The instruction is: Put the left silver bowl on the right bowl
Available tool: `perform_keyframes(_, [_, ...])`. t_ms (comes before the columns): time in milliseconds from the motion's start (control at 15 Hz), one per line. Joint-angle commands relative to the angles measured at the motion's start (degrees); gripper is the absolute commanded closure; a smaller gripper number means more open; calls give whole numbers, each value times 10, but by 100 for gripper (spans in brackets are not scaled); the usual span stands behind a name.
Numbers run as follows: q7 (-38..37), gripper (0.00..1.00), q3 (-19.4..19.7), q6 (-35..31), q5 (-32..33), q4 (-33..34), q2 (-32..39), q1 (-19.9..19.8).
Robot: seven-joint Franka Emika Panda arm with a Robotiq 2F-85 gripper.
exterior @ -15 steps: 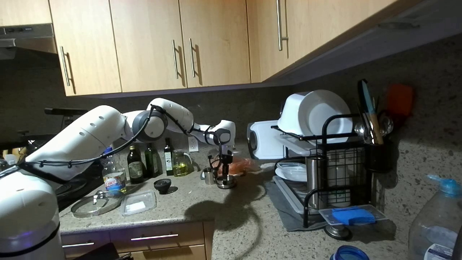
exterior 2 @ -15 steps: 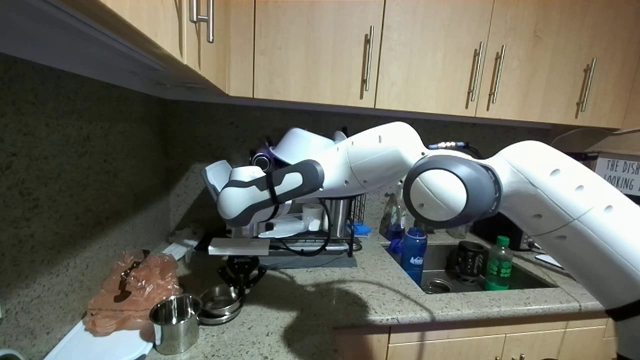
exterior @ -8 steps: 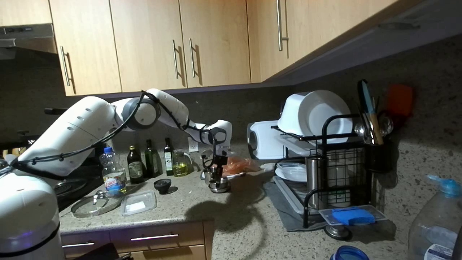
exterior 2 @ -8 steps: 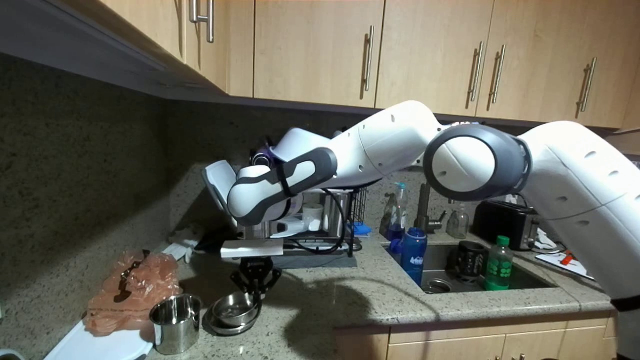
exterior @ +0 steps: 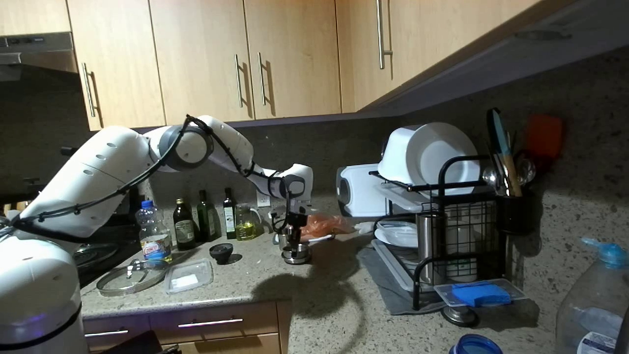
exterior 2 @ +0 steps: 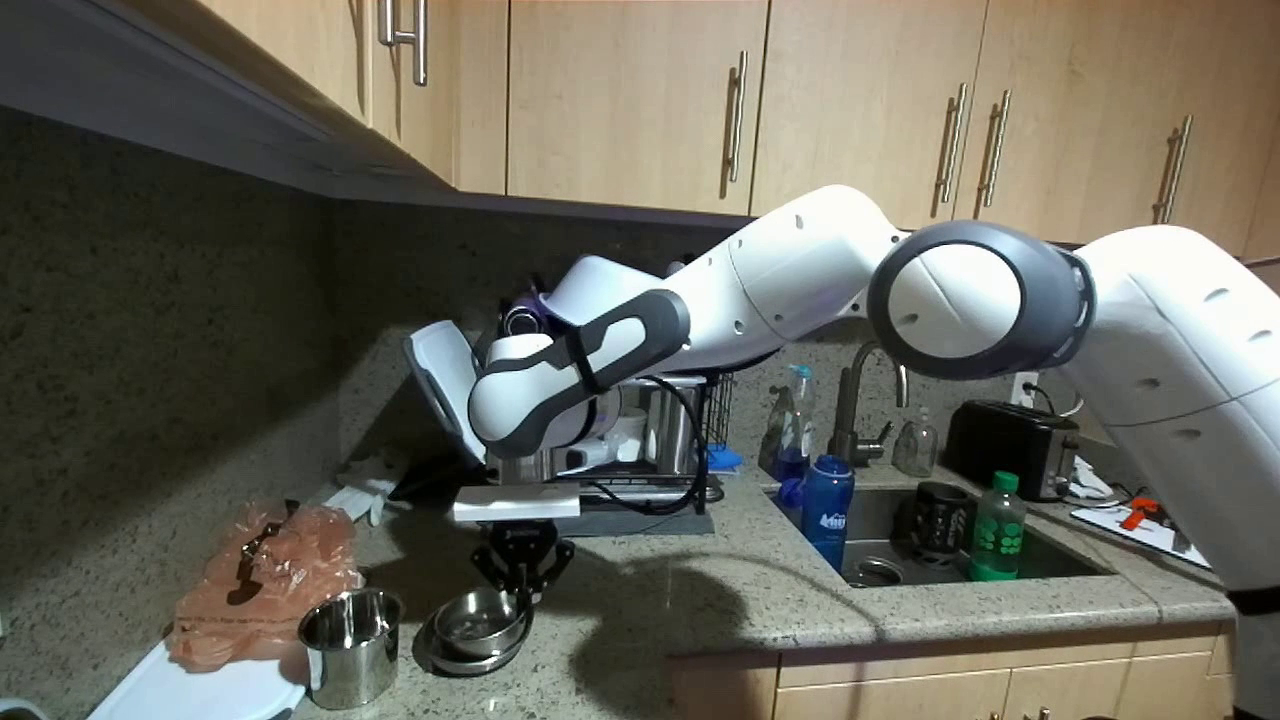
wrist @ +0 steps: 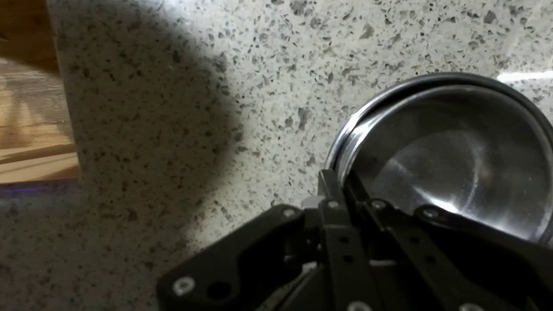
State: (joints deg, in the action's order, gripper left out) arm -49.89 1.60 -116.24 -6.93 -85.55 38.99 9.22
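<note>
The left silver bowl (wrist: 458, 155) is small, round and shiny. My gripper (wrist: 339, 179) is shut on its near rim, with one finger inside the bowl and one outside. In both exterior views my gripper (exterior: 295, 248) (exterior 2: 525, 600) points down at the bowl's edge. The bowl (exterior 2: 480, 622) sits over a wider, shallow silver dish (exterior 2: 465, 662), apparently the right bowl, slightly off centre. The dish's outer rim (wrist: 453, 77) shows around it in the wrist view. Whether the bowl rests fully on the dish is hidden.
A steel cup (exterior 2: 350, 650) stands beside the dish, near an orange plastic bag (exterior 2: 270, 585) on a white board (exterior 2: 200, 690). A black dish rack (exterior: 442, 206) stands on the counter. A small black bowl (exterior: 221, 252) and oil bottles (exterior: 185, 226) stand farther left.
My gripper, the bowl and the dish beneath it have moved together, leftward and nearer in an exterior view, away from the orange bag. The movement is smaller in the last half second.
</note>
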Motion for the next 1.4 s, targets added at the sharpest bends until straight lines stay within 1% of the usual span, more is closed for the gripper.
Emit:
perform_keyframes(0, [-3, 69, 3, -18, 2, -36, -15, 0])
perform_keyframes(67, [-4, 55, 3, -19, 2, -40, -14, 0])
perform_keyframes(133, [-4, 48, 3, -19, 2, -44, -15, 0])
perform_keyframes(200, [-5, 39, 3, -19, 2, -48, -17, 1])
perform_keyframes(333, [-5, 26, 3, -21, 1, -60, -25, 1])
perform_keyframes(533, [-3, 3, 2, -37, 1, -86, -49, 2])
perform_keyframes(600, [-3, 0, 2, -49, 0, -98, -61, 1])
perform_keyframes(867, [-12, 0, 2, -78, -2, -165, -133, 2])
perform_keyframes(1067, [-17, 0, 1, -60, 13, -225, -202, 8])
perform_keyframes(1200, [-35, 0, 2, -41, 40, -259, -240, 18])
perform_keyframes(1333, [-47, 0, -6, -23, 65, -289, -275, 21])
